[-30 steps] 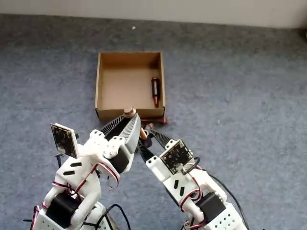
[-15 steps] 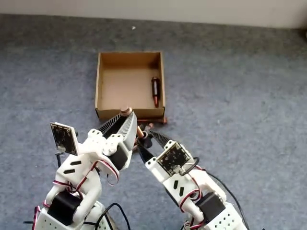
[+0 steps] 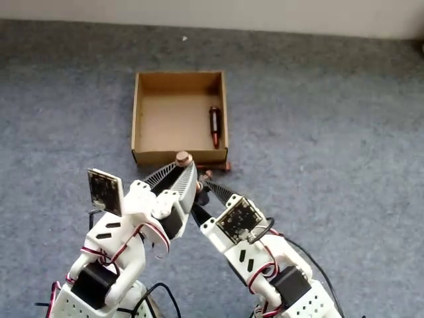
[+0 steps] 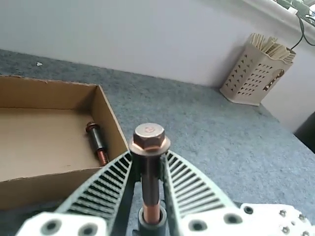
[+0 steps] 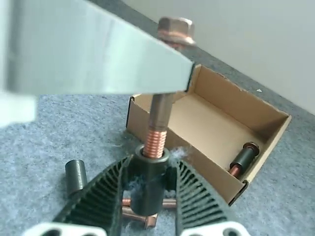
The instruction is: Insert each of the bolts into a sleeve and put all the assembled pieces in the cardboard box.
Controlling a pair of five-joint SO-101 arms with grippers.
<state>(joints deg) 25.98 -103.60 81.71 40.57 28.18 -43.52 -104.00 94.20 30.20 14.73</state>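
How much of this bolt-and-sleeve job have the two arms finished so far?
Done: one bolt-in-sleeve piece lies in the brown cardboard box. In hand: the left tool grips a copper-coloured hex-head bolt, its threaded end in the mouth of the black cylindrical sleeve clamped in the right tool. Left: boxing this pair, then a spare black sleeve and loose copper bolts on the grey carpet.
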